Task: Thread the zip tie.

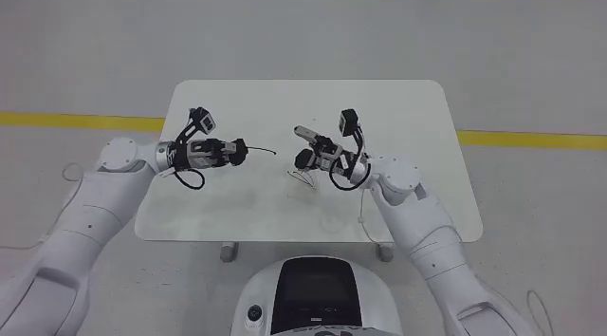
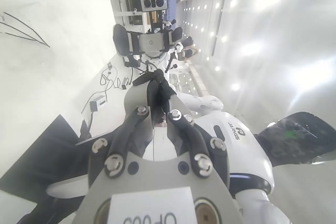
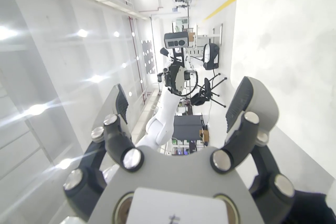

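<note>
**Top view.** The left gripper point(image 1: 242, 151) was positioned above the left half of the white table point(image 1: 398, 108). Its fingers were clenched on one end of a thin black zip tie point(image 1: 264, 151). The free length of the tie projected level from the fingertips toward the right gripper point(image 1: 302, 145). The right gripper was positioned near the table centre, facing the left gripper, with its fingers spread and nothing between them. The tip of the tie stopped short of it, with a clear gap between the two. A small bundle of loose zip ties point(image 1: 302, 177) lay flat on the table, just beside the right gripper on the side nearer the robot.

**Left wrist view.** The fingers point(image 2: 153, 93) of the left gripper were pressed together at the tips. The part of the tie inside the clamp could not be made out against the dark pads. The loose zip ties point(image 2: 25, 30) lay fanned out on the table surface, well apart from this gripper.

**Right wrist view.** The right gripper point(image 3: 181, 104) was released. Its two ribbed pads point(image 3: 240, 101) stood wide apart and held nothing. The left gripper was visible between them, farther off.
</note>
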Motion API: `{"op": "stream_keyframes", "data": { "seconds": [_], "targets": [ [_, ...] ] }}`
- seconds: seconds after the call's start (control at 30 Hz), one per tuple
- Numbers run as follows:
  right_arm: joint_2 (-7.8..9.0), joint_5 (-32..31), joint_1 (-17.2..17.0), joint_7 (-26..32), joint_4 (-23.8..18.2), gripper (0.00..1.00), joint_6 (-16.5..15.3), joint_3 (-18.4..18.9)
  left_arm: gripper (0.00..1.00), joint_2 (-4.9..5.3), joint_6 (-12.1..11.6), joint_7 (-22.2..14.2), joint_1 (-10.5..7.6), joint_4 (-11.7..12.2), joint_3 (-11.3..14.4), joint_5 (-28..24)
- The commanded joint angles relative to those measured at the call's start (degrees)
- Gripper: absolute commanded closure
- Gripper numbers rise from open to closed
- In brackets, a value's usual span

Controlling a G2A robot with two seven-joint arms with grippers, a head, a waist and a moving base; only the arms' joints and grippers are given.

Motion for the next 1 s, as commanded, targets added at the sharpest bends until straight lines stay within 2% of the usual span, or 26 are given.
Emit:
{"op": "stream_keyframes", "data": {
  "seconds": [0.0, 0.03, 0.27, 0.33, 0.47, 0.5, 0.6, 0.67, 0.73, 0.87, 0.97],
  "targets": [
    [-0.02, -0.16, 1.18, 2.53, 1.62, 0.0, -1.17, -1.17, 1.0, 0.13, 0.0, 0.0, 0.25, -1.03, 1.45, -2.03],
    [-0.04, 0.24, 1.65, 2.68, 2.42, 0.0, -1.73, -1.27, 1.0, 0.32, 0.0, 0.0, -0.01, -0.32, 2.34, -2.82],
    [-0.04, 0.24, 1.65, 2.68, 2.42, 0.0, -1.73, -1.27, 1.0, 0.32, 0.0, 0.0, -0.01, -0.32, 2.34, -2.82],
    [-0.05, 0.4, 1.35, 2.66, 2.01, 0.0, -1.9, -1.54, 1.0, 0.31, 0.45, 1.27, 0.29, -1.28, 2.35, -2.02],
    [0.27, 2.64, 1.79, 8.31, 3.16, 0.0, -3.14, -1.94, 1.0, 0.48, 0.77, 1.52, 0.83, -0.63, 1.68, -0.97],
    [0.34, 3.81, 2.25, 10.55, 4.16, 0.0, -3.6, -2.03, 1.0, 0.46, 0.94, 0.21, 1.13, -0.56, 1.53, -1.62],
    [0.45, 5.89, 3.8, 15.81, 6.89, 0.0, -4.72, -2.64, 1.0, 0.49, 0.7, 0.0, 1.72, -0.16, 1.35, -2.28],
    [0.45, 5.89, 3.8, 15.81, 6.89, 0.0, -4.72, -2.64, 1.0, 0.56, 0.63, 0.0, 1.92, -0.64, 1.57, -2.21],
    [0.45, 5.89, 3.8, 15.81, 6.89, 0.0, -4.72, -2.64, 1.0, 0.73, 0.53, 0.0, 2.25, -2.54, 2.03, -2.2],
    [0.45, 5.89, 3.8, 15.81, 6.89, 0.0, -4.72, -2.64, 1.0, 0.73, 0.53, 0.0, 2.25, -2.54, 2.03, -2.2],
    [0.5, 5.88, 3.26, 13.46, 6.38, 0.0, -4.23, -2.97, 1.0, 0.68, 0.8, 1.13, 2.59, -3.14, 2.07, -1.9]
  ]
}}
